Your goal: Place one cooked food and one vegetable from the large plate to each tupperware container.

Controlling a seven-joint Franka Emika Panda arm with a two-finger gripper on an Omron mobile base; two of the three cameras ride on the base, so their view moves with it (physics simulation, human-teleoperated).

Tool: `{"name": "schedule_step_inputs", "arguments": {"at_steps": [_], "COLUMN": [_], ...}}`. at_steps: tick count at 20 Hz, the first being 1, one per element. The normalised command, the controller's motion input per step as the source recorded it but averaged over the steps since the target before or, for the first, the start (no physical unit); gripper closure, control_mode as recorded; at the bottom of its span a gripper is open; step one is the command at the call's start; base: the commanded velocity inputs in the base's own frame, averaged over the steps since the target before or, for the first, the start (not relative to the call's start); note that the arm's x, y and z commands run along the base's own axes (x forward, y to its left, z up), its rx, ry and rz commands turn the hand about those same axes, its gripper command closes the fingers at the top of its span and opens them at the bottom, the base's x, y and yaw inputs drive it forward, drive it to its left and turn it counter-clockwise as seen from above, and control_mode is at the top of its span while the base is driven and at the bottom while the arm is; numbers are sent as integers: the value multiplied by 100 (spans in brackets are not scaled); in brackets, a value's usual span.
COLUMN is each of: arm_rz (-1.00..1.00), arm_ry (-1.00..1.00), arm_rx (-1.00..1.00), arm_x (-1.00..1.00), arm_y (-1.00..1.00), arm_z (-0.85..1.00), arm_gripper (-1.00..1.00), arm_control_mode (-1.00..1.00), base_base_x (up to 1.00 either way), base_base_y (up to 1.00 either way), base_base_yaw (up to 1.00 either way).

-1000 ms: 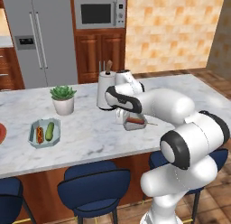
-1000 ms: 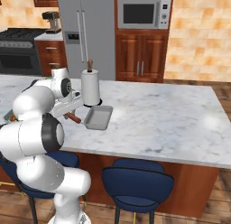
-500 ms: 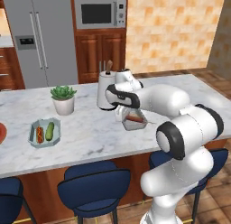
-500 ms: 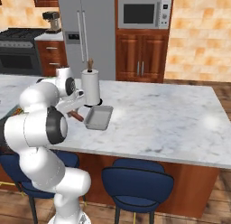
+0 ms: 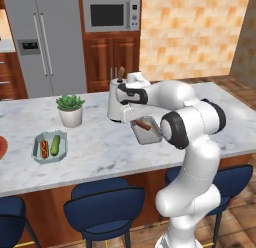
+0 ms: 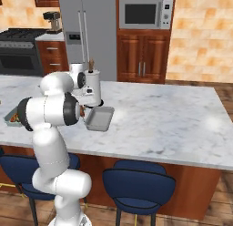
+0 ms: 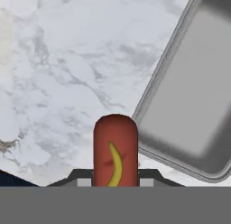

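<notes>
My gripper is shut on a reddish-brown sausage, the cooked food, held just above the grey tupperware container. In the hand view the sausage, marked with a yellow streak, sticks out between my gripper's fingers over bare marble, with the grey container close on the right. The pale teal container at the left holds a sausage in a bun and a green cucumber. The large plate's red rim shows at the left edge. From the right base view, the grey container lies beside my arm.
A white paper towel roll stands right behind the gripper. A spiky potted plant sits behind the teal container. Blue stools line the counter's front edge. Open marble stretches to the right of the grey container.
My arm's elbow has swung in from the right and folded higher. The held sausage has shifted slightly toward the paper towel roll, staying at the grey container.
</notes>
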Motion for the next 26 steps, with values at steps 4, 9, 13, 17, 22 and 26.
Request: {"name": "schedule_step_inputs", "arguments": {"at_steps": [4,9,13,17,22,26], "arm_rz": [-48,-46,-39,-24,8,37], "arm_ry": [-2,-3,-21,-7,-4,0], "arm_rx": [-4,-2,0,0,-2,-2], "arm_x": [64,67,36,58,41,5], "arm_y": [-27,-32,-26,-35,-25,-32], "arm_z": [-29,-38,-52,-36,-17,0], "arm_gripper": [100,100,100,100,100,100], "arm_control_mode": [-100,-100,-100,-100,-100,-100], "base_base_x": [0,0,0,0,0,0], "base_base_y": [0,0,0,0,0,0], "base_base_yaw": [0,0,0,0,0,0]}}
